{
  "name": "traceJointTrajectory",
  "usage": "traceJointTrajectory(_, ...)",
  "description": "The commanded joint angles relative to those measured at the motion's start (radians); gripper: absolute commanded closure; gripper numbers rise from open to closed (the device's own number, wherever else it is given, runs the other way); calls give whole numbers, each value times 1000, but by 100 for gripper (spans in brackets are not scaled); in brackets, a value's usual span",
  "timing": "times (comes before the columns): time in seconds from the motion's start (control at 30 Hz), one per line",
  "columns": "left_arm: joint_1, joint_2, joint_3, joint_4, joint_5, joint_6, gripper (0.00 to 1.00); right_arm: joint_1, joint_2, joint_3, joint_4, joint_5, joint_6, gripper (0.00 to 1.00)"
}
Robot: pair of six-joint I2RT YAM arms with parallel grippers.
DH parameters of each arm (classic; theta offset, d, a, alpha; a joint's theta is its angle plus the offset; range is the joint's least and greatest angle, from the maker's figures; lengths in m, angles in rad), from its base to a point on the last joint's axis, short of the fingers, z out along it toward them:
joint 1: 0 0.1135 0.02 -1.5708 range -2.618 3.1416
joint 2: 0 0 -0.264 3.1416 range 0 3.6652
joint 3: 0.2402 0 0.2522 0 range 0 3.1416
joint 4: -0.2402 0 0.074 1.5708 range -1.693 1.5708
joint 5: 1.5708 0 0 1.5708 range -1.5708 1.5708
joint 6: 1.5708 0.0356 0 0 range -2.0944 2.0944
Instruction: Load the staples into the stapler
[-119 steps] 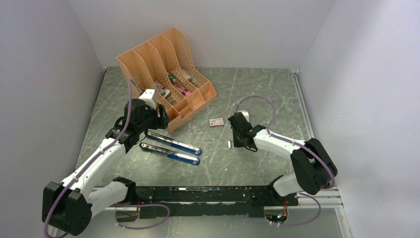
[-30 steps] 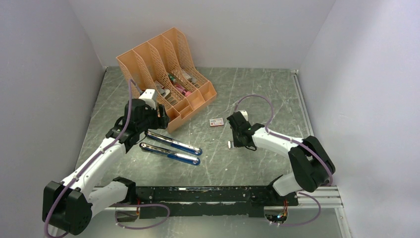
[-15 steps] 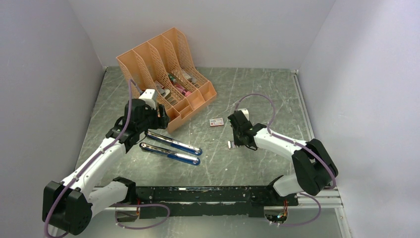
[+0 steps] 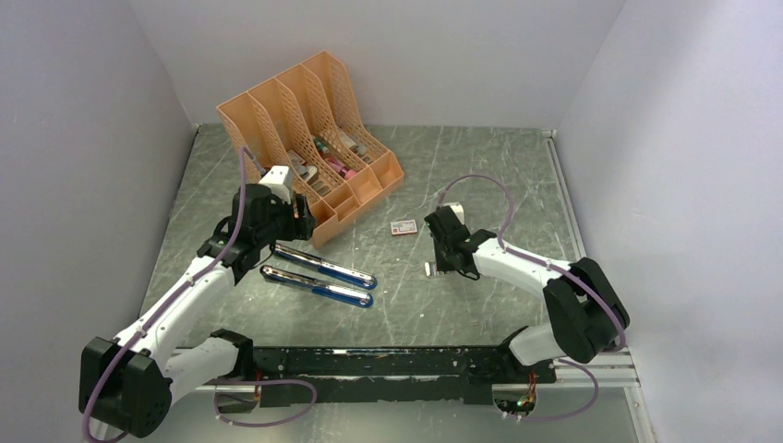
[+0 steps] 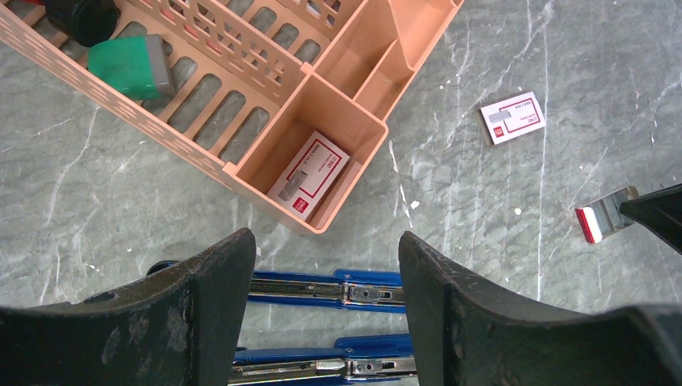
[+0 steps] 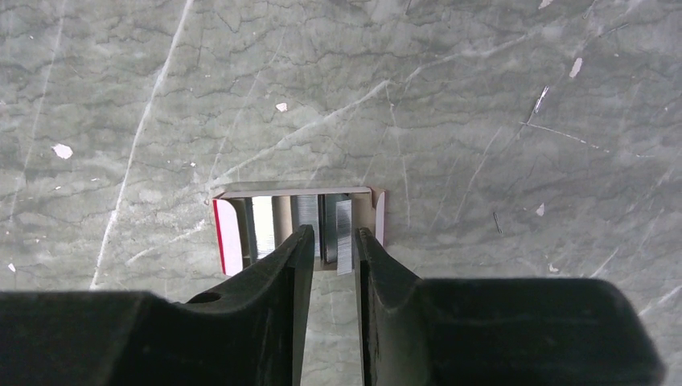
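Observation:
The stapler (image 4: 319, 275) lies swung open on the table as two long blue-and-metal bars (image 5: 338, 291). My left gripper (image 5: 323, 249) hovers open above its bars and holds nothing; from above it (image 4: 261, 247) sits over the stapler's left end. The staples (image 6: 342, 233) are silvery strips lying in a small open white-and-red box (image 6: 241, 229). My right gripper (image 6: 331, 235) points down at that box (image 4: 430, 269). Its jaws stand a narrow gap apart, with a strip lying between the tips and bare table showing in the gap behind them.
An orange desk organizer (image 4: 277, 120) stands at the back left, with a staple box (image 5: 310, 174) in its front compartment. A closed white-and-red box (image 4: 403, 227) lies on the table between the organizer and the right gripper. Grey walls enclose the table.
The right arm has shifted very slightly over the open box. The left arm and the stapler have not moved.

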Motion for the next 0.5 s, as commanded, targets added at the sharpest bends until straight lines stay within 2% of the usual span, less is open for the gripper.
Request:
traceJointTrajectory(0.0,10,2,24,37,32,11,30,-8,-2,19,-19,28,5,70)
traceJointTrajectory(0.17,10,2,25,37,32,11,30,-7,19,18,-16,20,6,70)
traceJointTrajectory(0.47,11,4,27,38,32,11,30,-8,38,13,-8,6,9,76)
